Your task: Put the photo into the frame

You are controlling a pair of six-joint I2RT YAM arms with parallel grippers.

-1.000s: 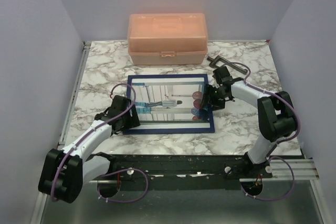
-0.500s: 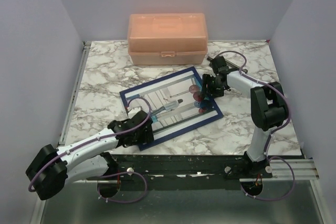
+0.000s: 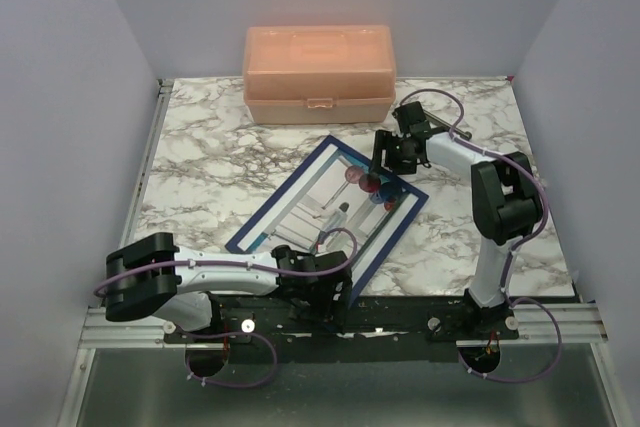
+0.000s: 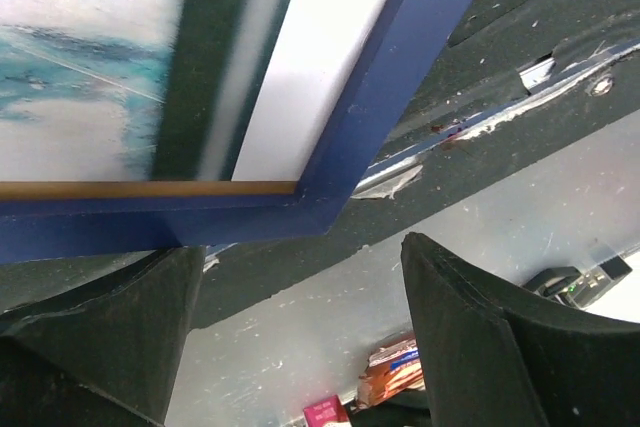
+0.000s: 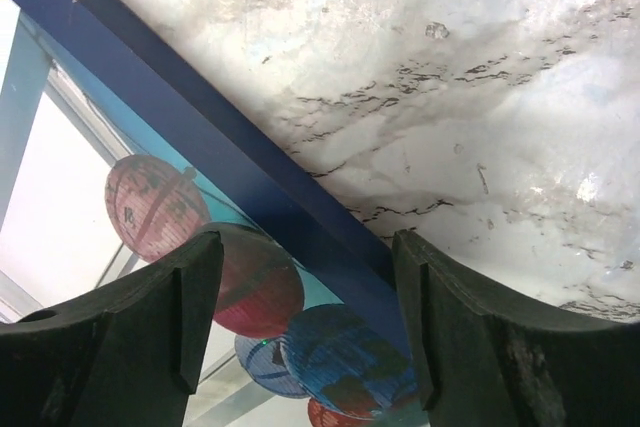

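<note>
The frame (image 3: 278, 193), navy side up, lies diagonally on the marble table with the photo (image 3: 322, 209) inside its border; the red and blue balloons are at its far right end. My left gripper (image 3: 322, 292) is open at the frame's near corner by the table's front edge. In the left wrist view that navy corner (image 4: 330, 209) lies just ahead of my open, empty gripper (image 4: 300, 332). My right gripper (image 3: 390, 155) is open at the far right edge. In the right wrist view, the gripper (image 5: 310, 317) straddles the navy bar (image 5: 250, 172), with one finger over the balloons (image 5: 250, 292).
A peach plastic box (image 3: 318, 72) stands at the back of the table. The black rail (image 3: 400, 317) runs along the table's front edge, right below the frame's near corner. Purple walls close in the left, right and back.
The frame with the photo has turned counter-clockwise from level to diagonal. My left gripper swept toward the front edge and to the right. My right gripper moved farther back.
</note>
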